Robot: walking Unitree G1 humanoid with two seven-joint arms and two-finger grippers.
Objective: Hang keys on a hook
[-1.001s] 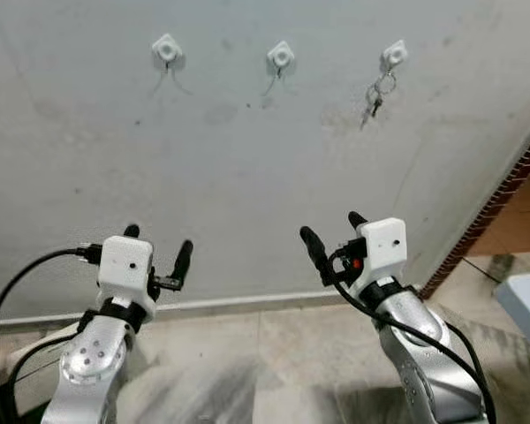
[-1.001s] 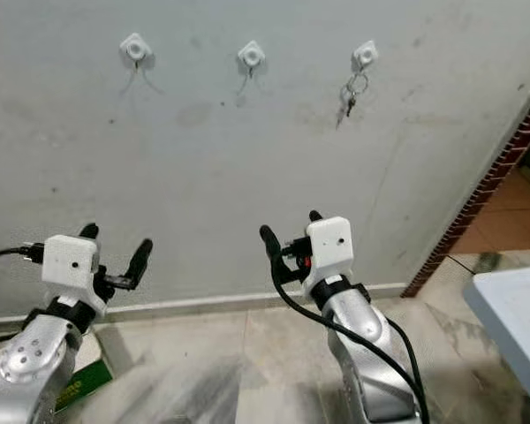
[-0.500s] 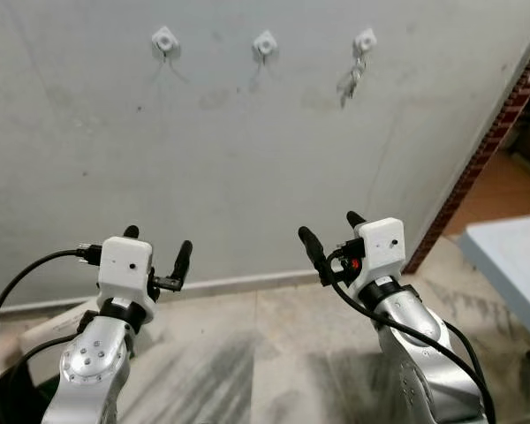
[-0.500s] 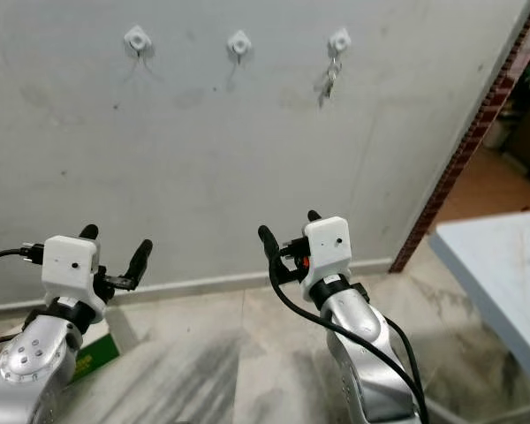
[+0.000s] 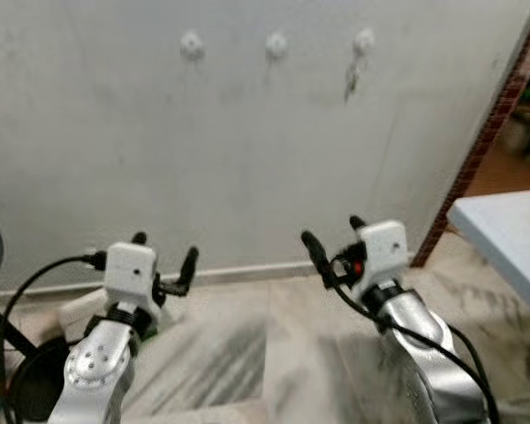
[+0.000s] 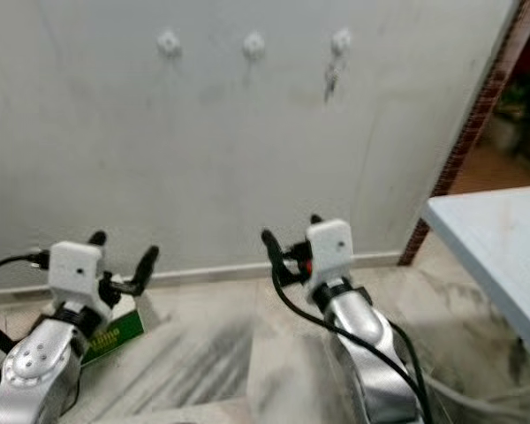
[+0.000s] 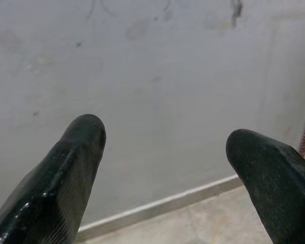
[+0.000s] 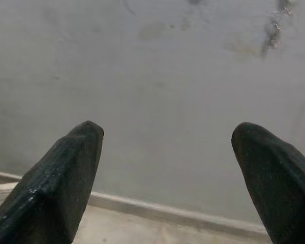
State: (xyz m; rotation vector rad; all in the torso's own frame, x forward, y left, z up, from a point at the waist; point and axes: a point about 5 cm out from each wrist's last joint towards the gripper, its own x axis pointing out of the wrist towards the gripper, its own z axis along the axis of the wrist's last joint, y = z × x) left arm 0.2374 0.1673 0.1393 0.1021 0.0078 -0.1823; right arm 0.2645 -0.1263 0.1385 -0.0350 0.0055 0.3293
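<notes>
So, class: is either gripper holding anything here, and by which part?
Nothing is held. The left gripper and right gripper are both open and empty; the keys hang on the wall hook.

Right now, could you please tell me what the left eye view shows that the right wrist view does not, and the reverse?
The left eye view adds a row of three white hooks high up, the rightmost hook carrying the keys, plus the left gripper, open and empty, and a pale table at the right. The right wrist view adds a close look along the right gripper, whose fingers are spread wide with nothing between them. Both share the grey wall, the hanging keys and the baseboard.
</notes>
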